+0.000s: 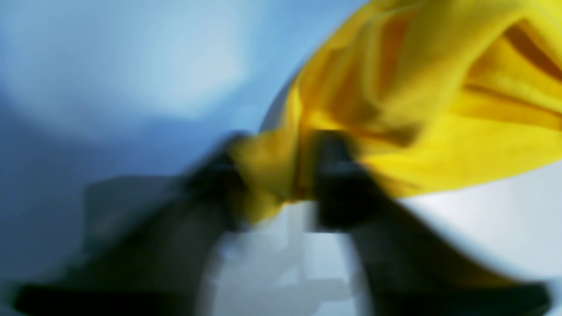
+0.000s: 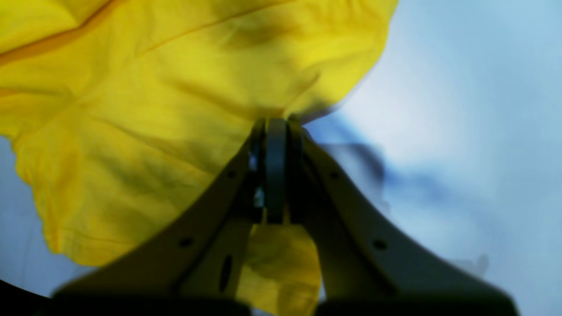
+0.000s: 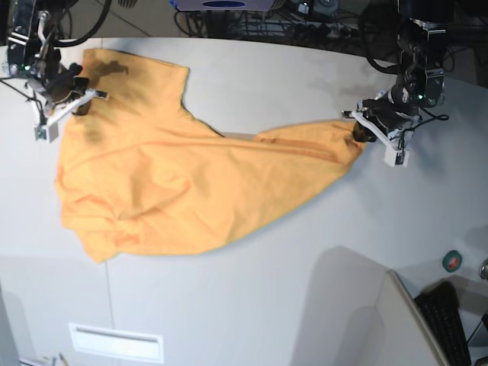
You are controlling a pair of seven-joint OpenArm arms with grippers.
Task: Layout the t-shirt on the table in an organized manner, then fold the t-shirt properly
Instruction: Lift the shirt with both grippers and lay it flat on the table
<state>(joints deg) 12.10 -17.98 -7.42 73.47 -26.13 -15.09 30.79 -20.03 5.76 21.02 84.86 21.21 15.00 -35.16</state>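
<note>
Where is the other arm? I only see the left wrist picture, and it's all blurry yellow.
Observer: The right gripper is at the shirt's other end, its fingers shut on the t-shirt.
Operator: Is the shirt flat?
Observer: No. The base view shows it wrinkled and bunched on the table, narrowing to a point on your side.
Operator: What else is there?
Observer: A small green round thing sits near the table's edge on your side.
</note>
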